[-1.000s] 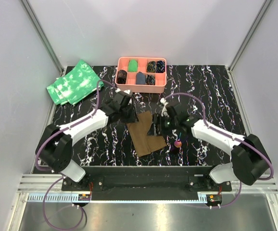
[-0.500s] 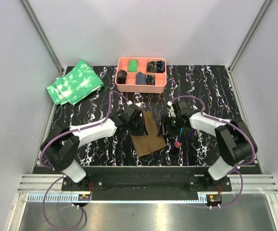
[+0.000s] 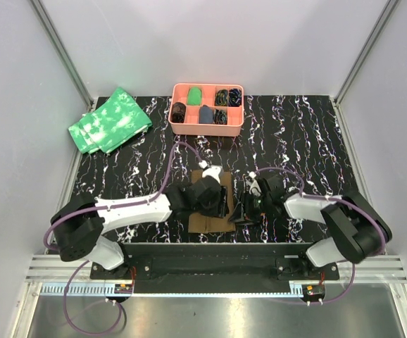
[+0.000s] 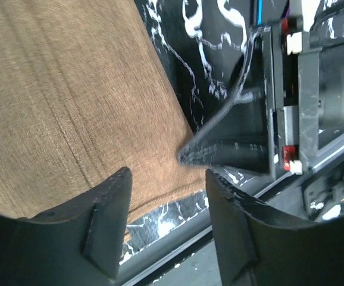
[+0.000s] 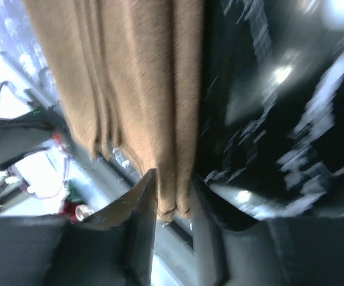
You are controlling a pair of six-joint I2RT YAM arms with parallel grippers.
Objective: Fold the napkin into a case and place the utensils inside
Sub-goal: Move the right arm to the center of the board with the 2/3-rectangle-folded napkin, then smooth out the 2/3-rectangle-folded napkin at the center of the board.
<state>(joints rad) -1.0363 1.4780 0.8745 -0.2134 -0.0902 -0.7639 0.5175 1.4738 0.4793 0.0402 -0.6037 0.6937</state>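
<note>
Now, left gripper (image 4: 166, 202): jaws have sprung wide and hold nothing, low over the napkin (image 4: 71, 89).
Napkin: a folded brown strip, dragged toward the near edge of the table (image 3: 316, 134) (less skewed than a second ago).
Right gripper (image 5: 173, 205): narrowed onto the napkin's right edge, pinching it.
Meaning: grip seemingly handed over; utensils not visible.

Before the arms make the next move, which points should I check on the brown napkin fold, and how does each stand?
1. Right gripper closed on the edge of the brown napkin: ok.
2. Left gripper open, holding nothing: ok.
3. Fold finished into a narrow strip: cannot tell, the arms cover it.
4. Utensils located: cannot tell, none shows in any view.
5. Pink tray apart from both arms: ok.
</note>
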